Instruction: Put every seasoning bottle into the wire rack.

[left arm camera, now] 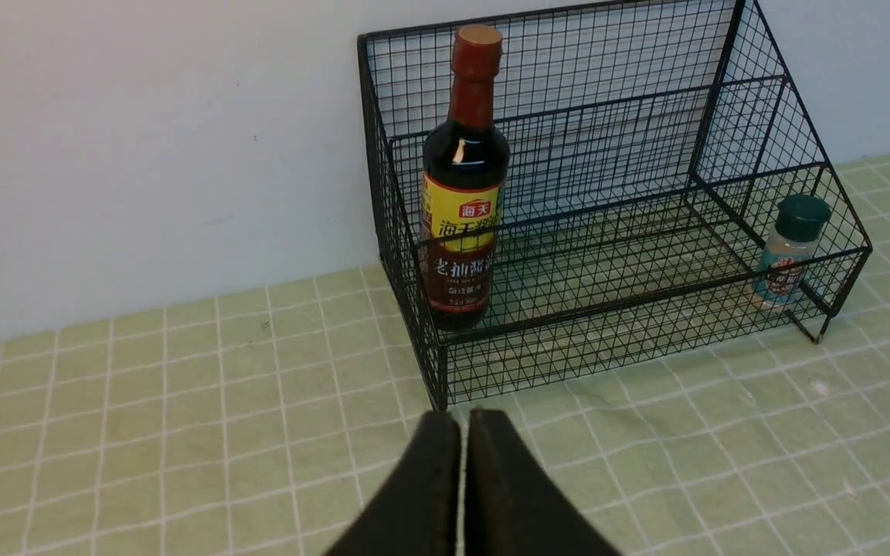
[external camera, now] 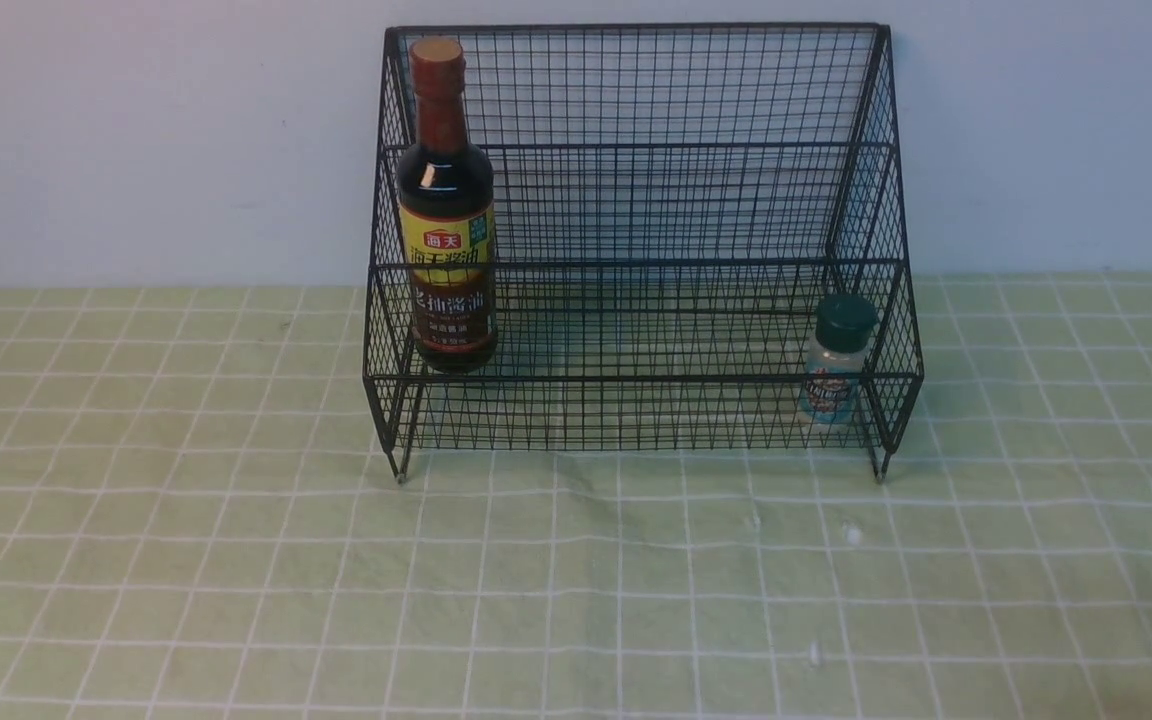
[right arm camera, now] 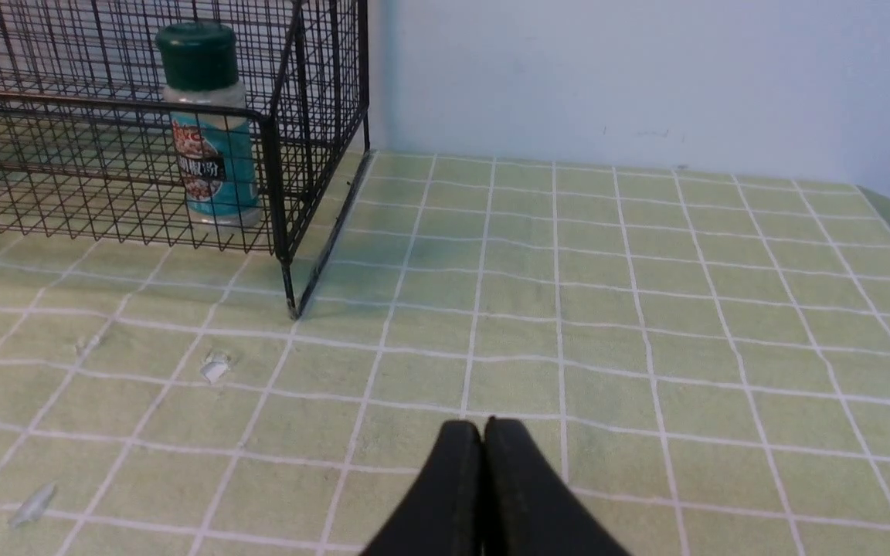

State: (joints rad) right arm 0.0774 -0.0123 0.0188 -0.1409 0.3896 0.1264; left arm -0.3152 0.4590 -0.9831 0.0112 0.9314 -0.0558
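The black wire rack (external camera: 656,90) stands against the back wall. The tall dark soy-sauce bottle (external camera: 444,215) stands upright inside its lower tier at the left end; it also shows in the left wrist view (left arm camera: 464,181). The small clear shaker (external camera: 836,360) with a dark green cap stands inside the lower tier at the right end, also in the right wrist view (right arm camera: 209,127). My left gripper (left arm camera: 464,417) is shut and empty, back from the rack's front left corner. My right gripper (right arm camera: 484,425) is shut and empty over the cloth, off the rack's right end. Neither arm shows in the front view.
A green cloth with a white grid (external camera: 576,600) covers the table. A pale wall (external camera: 136,130) rises right behind the rack. The rack's short feet (external camera: 401,475) rest on the cloth. A few small white specks (right arm camera: 215,367) lie on the cloth in front of the rack.
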